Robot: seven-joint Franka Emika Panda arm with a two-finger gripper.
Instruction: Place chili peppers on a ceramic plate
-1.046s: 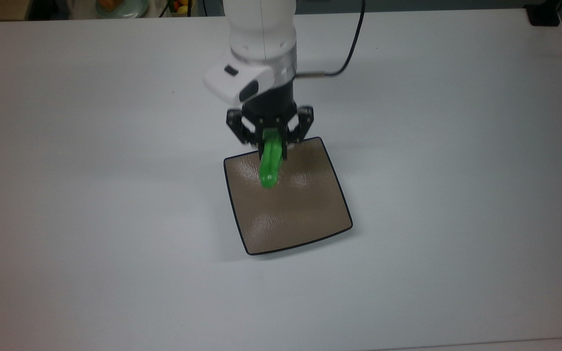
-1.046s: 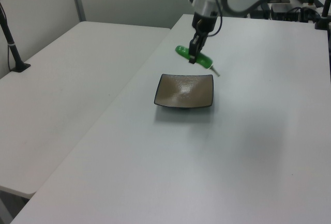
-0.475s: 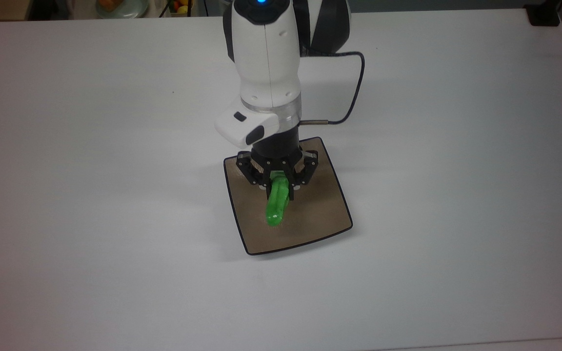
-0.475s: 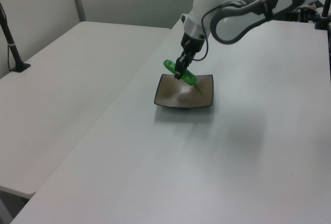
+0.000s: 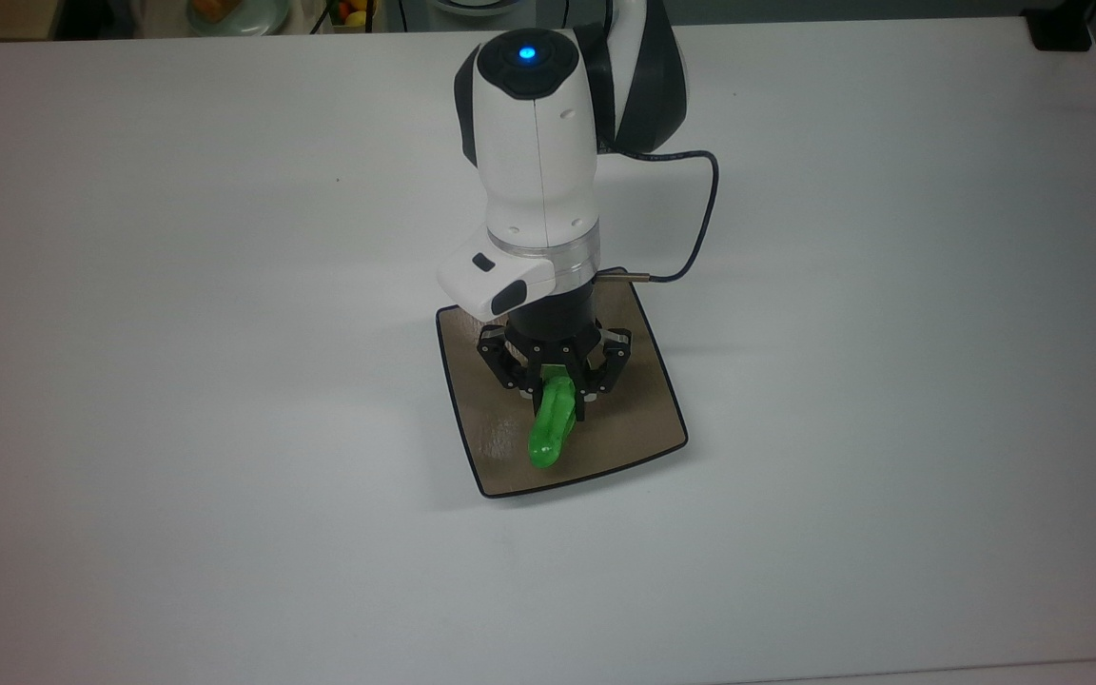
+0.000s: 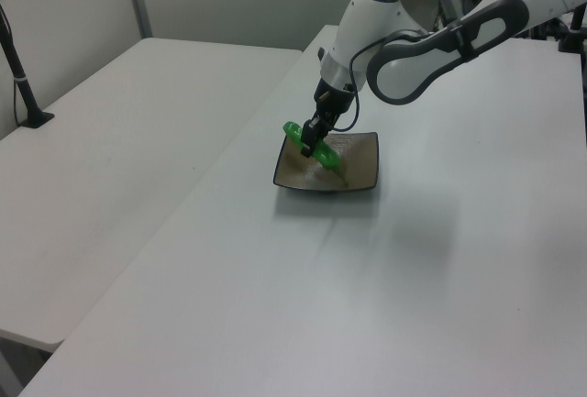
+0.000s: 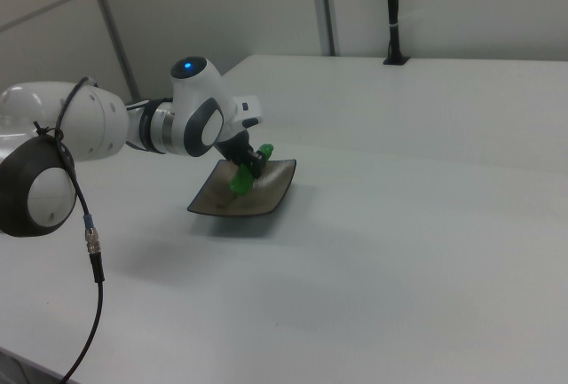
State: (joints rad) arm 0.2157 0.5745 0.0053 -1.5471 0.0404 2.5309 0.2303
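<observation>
Top view: pincer clamps one chili pepper above one ceramic plate.

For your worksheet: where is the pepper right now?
In the top view the pepper is held in the tool, over the plate's lower half.
</observation>
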